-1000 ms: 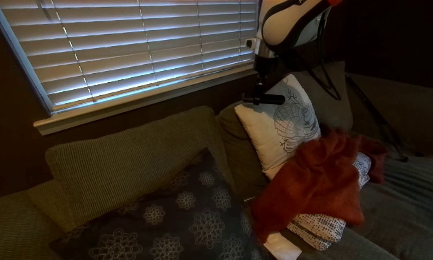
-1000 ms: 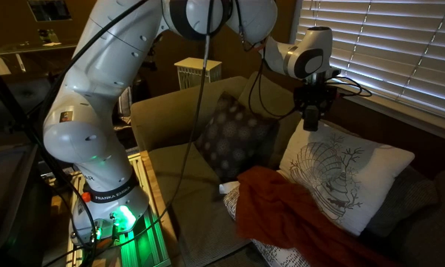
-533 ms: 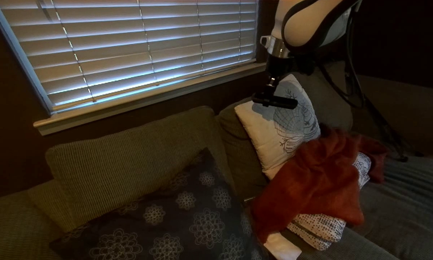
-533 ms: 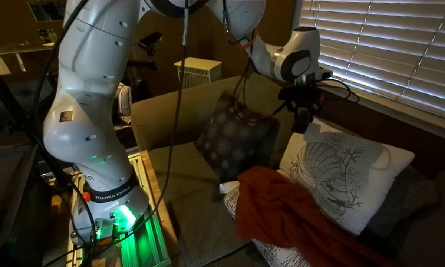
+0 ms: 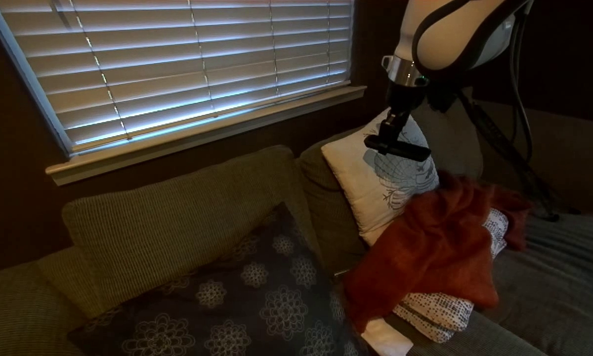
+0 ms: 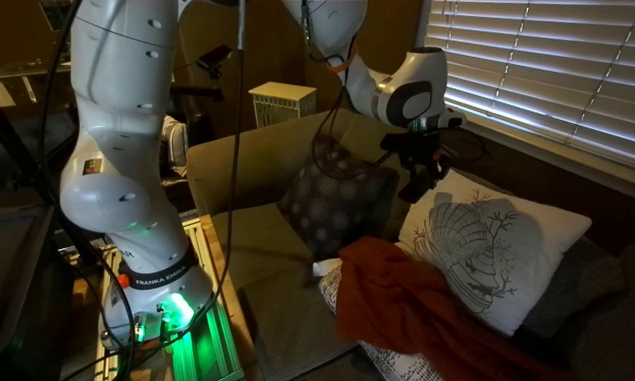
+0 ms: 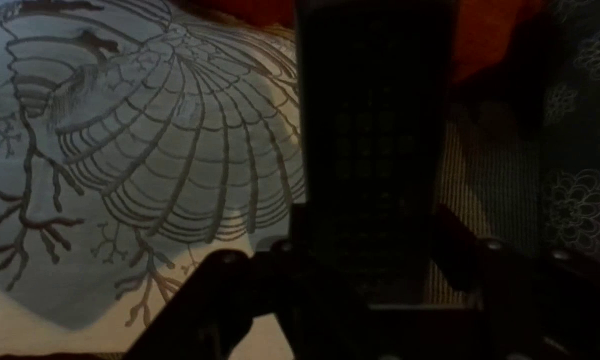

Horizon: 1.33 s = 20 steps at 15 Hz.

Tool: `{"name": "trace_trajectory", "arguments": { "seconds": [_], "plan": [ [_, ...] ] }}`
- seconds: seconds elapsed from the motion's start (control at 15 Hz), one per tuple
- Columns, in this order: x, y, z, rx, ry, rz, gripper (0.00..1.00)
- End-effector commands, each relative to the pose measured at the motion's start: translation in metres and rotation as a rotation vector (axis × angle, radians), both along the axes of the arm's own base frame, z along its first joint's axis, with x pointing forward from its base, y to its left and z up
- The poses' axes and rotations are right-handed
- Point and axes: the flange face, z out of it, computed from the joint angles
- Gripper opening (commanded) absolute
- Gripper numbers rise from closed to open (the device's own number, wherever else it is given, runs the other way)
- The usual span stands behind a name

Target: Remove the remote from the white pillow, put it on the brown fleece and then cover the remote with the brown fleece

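My gripper (image 7: 372,235) is shut on the remote (image 7: 372,130), a slim black oblong with faint buttons that stretches well beyond the fingertips in the wrist view. In an exterior view the remote (image 5: 410,150) hangs nearly level in the air, in front of the white pillow (image 5: 351,178) with its grey shell print. The pillow (image 6: 545,248) leans against the sofa back, and the gripper's shadow falls on it. Lower down, the brown fleece (image 5: 435,247) lies in folds against the pillow's lower edge. In the wrist view a part of the fleece (image 7: 490,40) shows at the top, past the remote.
A dark grey cushion with pale flower prints (image 5: 252,306) rests on the sofa. White patterned cloth (image 5: 440,311) sticks out from under the fleece. Window blinds (image 6: 550,74) and a sill stand behind the sofa. A cable (image 6: 238,159) hangs down beside the arm.
The gripper has carried the remote away from the window and slightly lower, turning it a little on the way. Pillow and fleece lie as before.
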Motion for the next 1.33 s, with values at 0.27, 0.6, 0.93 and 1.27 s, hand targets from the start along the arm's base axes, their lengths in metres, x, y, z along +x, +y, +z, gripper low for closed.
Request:
{"name": "trace_trajectory", "arguments": {
  "seconds": [0.27,0.6,0.93,1.27],
  "plan": [
    [-0.04,-0.001,-0.02,0.075,-0.054,-0.303,0.36],
    [-0.069,-0.013,-0.044,0.11,-0.015,-0.467,0.36],
    [-0.099,-0.02,-0.064,0.202,0.05,-0.608,0.36],
    [-0.125,-0.043,-0.082,0.304,0.085,-0.808,0.36]
  ]
}}
